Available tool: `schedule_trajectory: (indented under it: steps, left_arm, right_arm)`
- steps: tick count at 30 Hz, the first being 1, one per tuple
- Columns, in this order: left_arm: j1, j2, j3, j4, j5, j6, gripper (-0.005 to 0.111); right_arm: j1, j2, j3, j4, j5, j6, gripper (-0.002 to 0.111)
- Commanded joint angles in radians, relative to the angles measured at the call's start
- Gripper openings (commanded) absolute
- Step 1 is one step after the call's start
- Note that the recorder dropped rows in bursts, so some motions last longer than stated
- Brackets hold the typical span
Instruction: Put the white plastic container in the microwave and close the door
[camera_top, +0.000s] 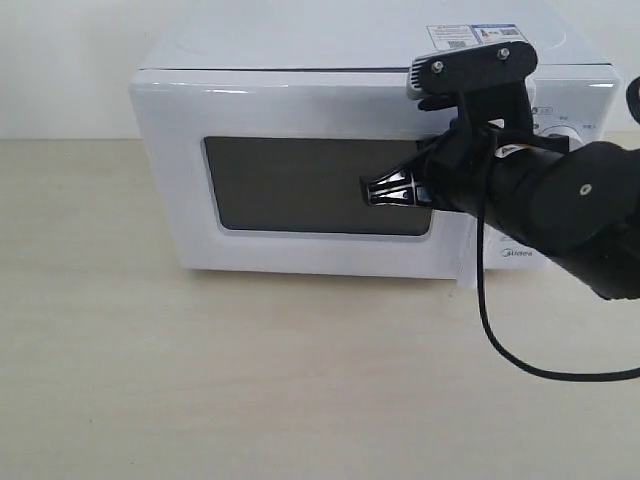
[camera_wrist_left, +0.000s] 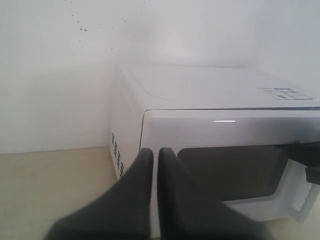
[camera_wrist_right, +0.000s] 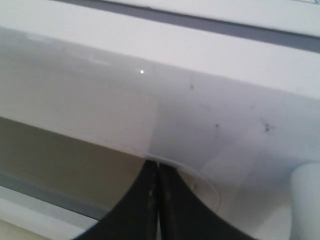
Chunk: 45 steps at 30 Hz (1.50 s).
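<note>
The white microwave (camera_top: 290, 45) stands at the back of the table, and its door (camera_top: 175, 170) with the dark window (camera_top: 300, 185) is still slightly ajar. My right gripper (camera_top: 445, 160) is shut, its tips (camera_wrist_right: 158, 165) pressed on the door (camera_wrist_right: 100, 100) at the window's upper right corner, beside the white handle (camera_wrist_right: 306, 200). My left gripper (camera_wrist_left: 155, 152) is shut on nothing, hanging off the microwave's (camera_wrist_left: 200, 85) left front corner; it is outside the exterior view. The white plastic container is not visible in any view.
The wooden table (camera_top: 250, 380) stretches out in front of the microwave. A black cable (camera_top: 500, 345) loops down from my right arm (camera_top: 570, 210) over the table. One dial (camera_top: 562, 130) peeks out behind the arm. A white wall stands behind.
</note>
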Motion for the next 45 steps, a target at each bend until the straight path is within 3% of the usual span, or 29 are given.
schedule_trajectory:
  steps: [1,16,25,35,45]
  left_arm:
    - [0.002,-0.002,0.004,0.011,-0.002,-0.009,0.004]
    - [0.002,-0.002,0.004,0.014,-0.004,-0.009,0.004]
    - [0.002,-0.002,0.004,0.013,-0.003,-0.002,0.004]
    - [0.002,-0.002,0.004,0.013,-0.007,-0.002,0.004]
    - [0.002,-0.002,0.004,0.013,-0.007,-0.002,0.004]
  right_arm:
    - [-0.019,-0.102,-0.043,-0.017,-0.16,-0.079,0.0]
    - [0.006,-0.159,-0.04,0.063,-0.156,-0.185,0.0]
    - [0.087,-0.413,0.1,0.17,-0.187,-0.294,0.0]
    - [0.266,-0.749,0.337,0.169,-0.18,-0.289,0.0]
    - [0.275,-0.891,0.337,0.171,-0.204,-0.28,0.0]
